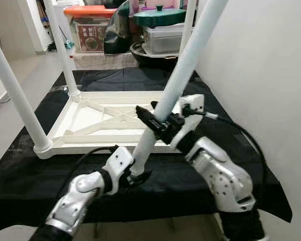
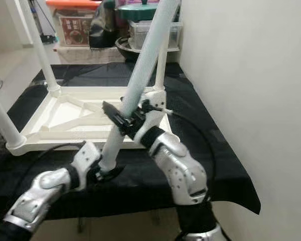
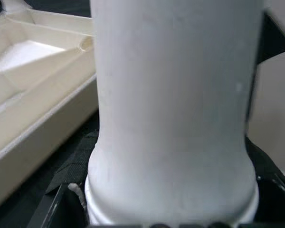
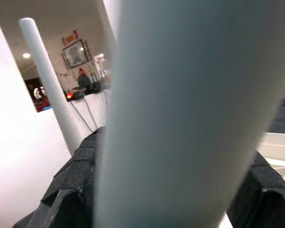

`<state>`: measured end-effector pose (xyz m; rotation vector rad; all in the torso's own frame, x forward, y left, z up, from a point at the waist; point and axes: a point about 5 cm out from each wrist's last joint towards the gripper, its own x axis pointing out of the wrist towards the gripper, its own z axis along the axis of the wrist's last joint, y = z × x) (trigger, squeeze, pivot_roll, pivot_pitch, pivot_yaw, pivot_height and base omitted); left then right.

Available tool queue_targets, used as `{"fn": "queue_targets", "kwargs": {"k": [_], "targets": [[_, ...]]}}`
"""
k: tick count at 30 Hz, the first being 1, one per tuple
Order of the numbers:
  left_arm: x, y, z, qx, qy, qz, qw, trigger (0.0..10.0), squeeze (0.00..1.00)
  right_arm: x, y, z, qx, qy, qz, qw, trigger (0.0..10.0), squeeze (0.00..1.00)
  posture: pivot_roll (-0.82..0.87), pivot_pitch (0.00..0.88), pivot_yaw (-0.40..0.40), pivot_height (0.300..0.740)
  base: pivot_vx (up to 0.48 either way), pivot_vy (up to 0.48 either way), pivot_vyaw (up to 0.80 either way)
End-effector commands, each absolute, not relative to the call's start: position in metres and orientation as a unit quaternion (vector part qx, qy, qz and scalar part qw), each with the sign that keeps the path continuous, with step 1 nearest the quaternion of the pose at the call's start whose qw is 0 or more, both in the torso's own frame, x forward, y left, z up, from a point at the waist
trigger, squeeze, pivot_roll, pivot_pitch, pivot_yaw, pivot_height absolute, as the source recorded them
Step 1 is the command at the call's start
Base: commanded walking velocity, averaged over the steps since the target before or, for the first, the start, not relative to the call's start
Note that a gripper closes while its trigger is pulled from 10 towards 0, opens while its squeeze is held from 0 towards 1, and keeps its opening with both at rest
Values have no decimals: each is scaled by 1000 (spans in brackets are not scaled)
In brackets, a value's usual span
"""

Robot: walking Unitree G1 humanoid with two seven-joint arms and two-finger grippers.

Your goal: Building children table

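Note:
A white children's table top [image 1: 85, 118] lies upside down on a black cloth [image 1: 35, 186]. Three white legs stand in its corners: near left [image 1: 15, 95], far left [image 1: 62, 50] and far right [image 1: 188, 20]. A loose white table leg [image 1: 183, 70] leans steeply over the near right corner, with its lower end close to the cloth. My left gripper [image 1: 138, 175] is shut on that lower end, which looms large in the left wrist view [image 3: 171, 118]. My right gripper [image 1: 158, 123] is shut on the same leg about a third of the way up [image 4: 180, 118].
A pale wall [image 1: 261, 65] runs close along the right side. Behind the table stand an orange-lidded storage box [image 1: 90, 27], a clear tub [image 1: 165, 37] and a green-lidded pot [image 1: 158, 17]. The cloth's front edge [image 1: 190, 201] hangs just below my arms.

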<state>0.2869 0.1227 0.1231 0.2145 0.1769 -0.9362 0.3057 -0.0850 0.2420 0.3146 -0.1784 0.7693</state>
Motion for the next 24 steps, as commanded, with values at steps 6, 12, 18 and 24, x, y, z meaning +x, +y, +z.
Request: {"fn": "queue_targets", "kwargs": {"k": [6, 12, 18, 24], "targets": [[277, 140, 129, 57, 117, -501, 856, 10000, 0, 302, -96, 240, 167, -72, 464, 867, 10000, 0, 46, 8, -2, 740, 0, 0, 0], [271, 143, 130, 24, 133, -527, 839, 10000, 0, 290, -94, 238, 158, -49, 543, 823, 10000, 0, 45, 13, -1, 740, 0, 0, 0], [259, 137, 129, 3, 153, -564, 812, 10000, 0, 284, -90, 235, 151, -38, 576, 803, 10000, 0, 46, 15, 0, 740, 0, 0, 0], [252, 133, 128, -15, 168, -586, 792, 10000, 0, 283, -88, 234, 151, -35, 587, 795, 10000, 0, 44, 15, 1, 740, 0, 0, 0]]}}
